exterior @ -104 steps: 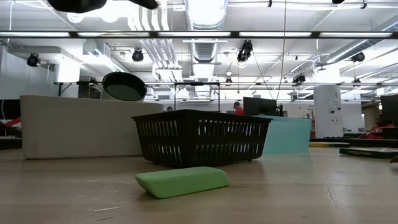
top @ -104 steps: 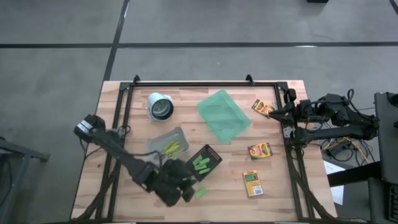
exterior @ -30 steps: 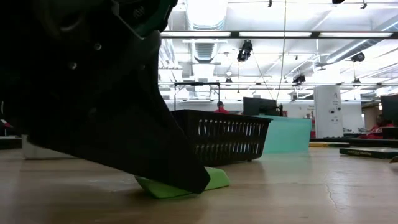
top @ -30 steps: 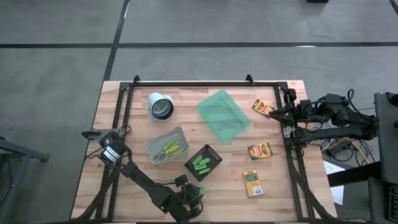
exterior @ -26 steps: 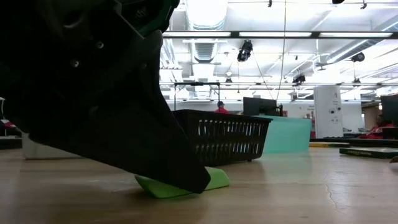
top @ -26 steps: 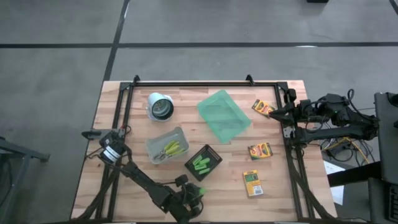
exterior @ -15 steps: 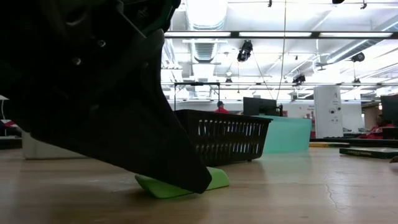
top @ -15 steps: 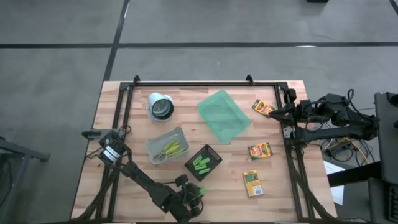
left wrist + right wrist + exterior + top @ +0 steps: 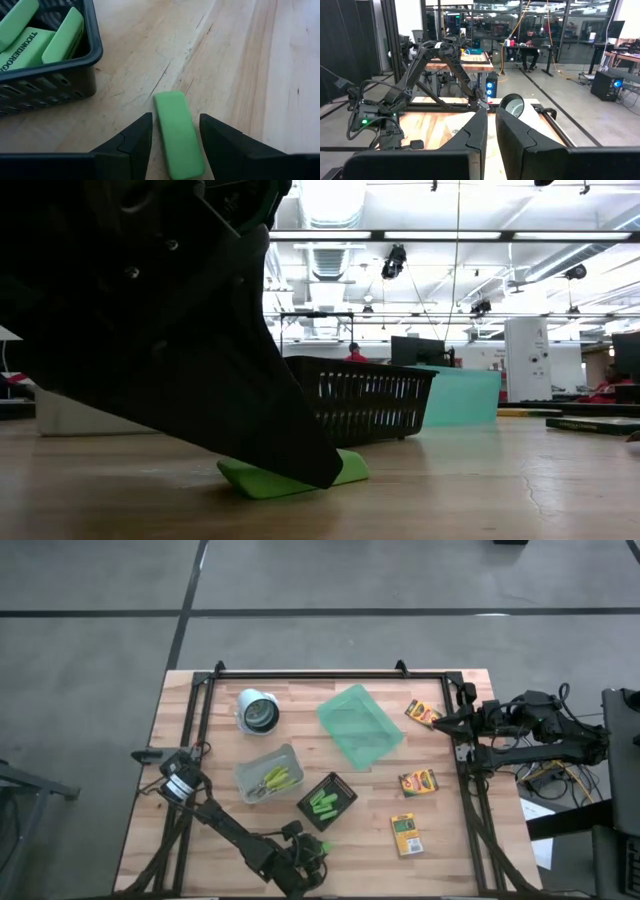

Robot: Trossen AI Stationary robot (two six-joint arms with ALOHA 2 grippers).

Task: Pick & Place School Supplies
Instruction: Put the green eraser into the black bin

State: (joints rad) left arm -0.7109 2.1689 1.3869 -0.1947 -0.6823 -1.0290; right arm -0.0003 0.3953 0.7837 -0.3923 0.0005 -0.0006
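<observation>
The left gripper (image 9: pixel 172 131) was lowered to the table (image 9: pixel 440 840) at its near edge, its fingers (image 9: pixel 134 140) spread on either side of a green stick (image 9: pixel 177 134) that lay flat on the wood just beside the black basket (image 9: pixel 55 75), in which more green sticks (image 9: pixel 45 37) were held. Whether the fingers touched it could not be told. The right gripper (image 9: pixel 491 131) was kept almost closed, empty, at the table's right edge.
</observation>
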